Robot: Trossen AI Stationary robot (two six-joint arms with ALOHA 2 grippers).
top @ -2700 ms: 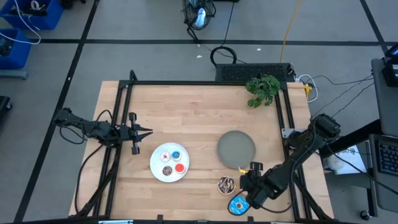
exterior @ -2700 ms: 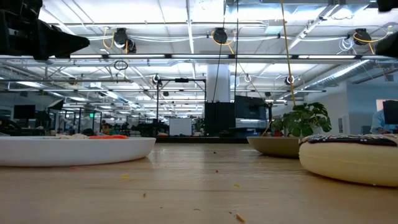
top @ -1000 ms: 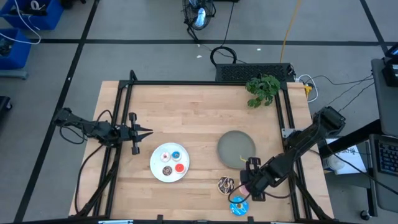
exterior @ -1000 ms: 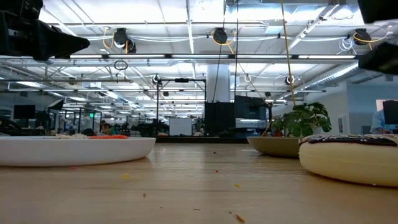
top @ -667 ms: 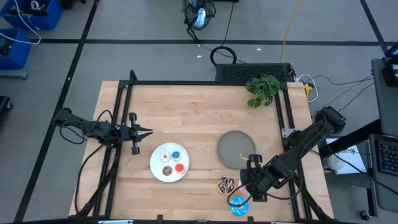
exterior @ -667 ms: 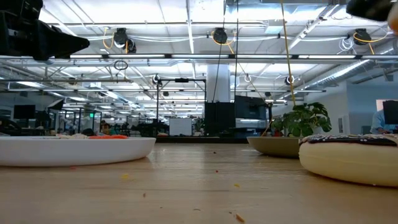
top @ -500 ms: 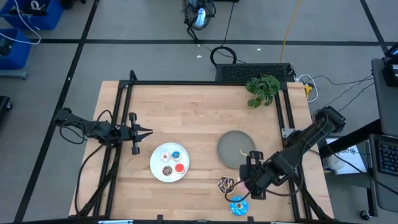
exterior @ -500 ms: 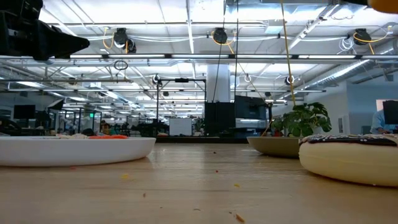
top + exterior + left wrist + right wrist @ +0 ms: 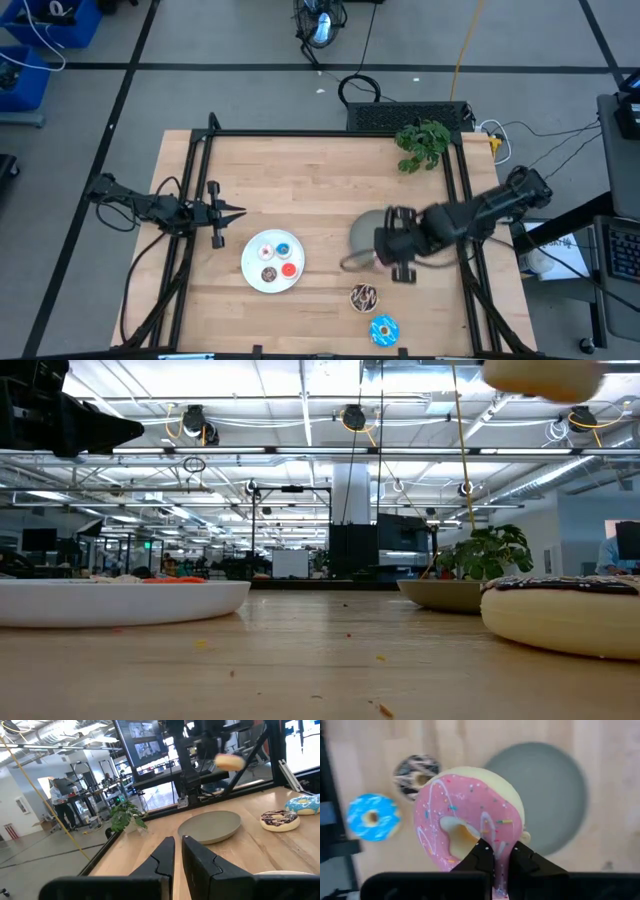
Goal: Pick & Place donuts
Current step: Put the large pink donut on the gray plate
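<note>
Gripping the pink donut (image 9: 470,817) by one side of its ring, the right gripper (image 9: 494,851) had its jaws nearly closed, with only the thickness of the donut's wall between them. The rest of the ring hung out past the fingertips, unsupported. Beyond the jaws and below them lay the grey plate (image 9: 547,795), with the chocolate donut (image 9: 416,776) and the blue-sprinkled donut (image 9: 371,817) off to one side of them on the table (image 9: 300,180). In the high view the right gripper (image 9: 392,244) sat above the plate's near edge, well clear of the wood.

The hold looked thin. Because the jaws pinched only the rim, the donut could swing or slip out if the arm moved sharply, and it would probably land off the plate or roll. A release made over the plate's edge and not its middle could also tip the donut onto the table.

The left gripper (image 9: 178,854) waited with its jaws almost together and empty, far to the other side, near the white plate (image 9: 273,262) with the four tiny donuts (image 9: 276,259).
</note>
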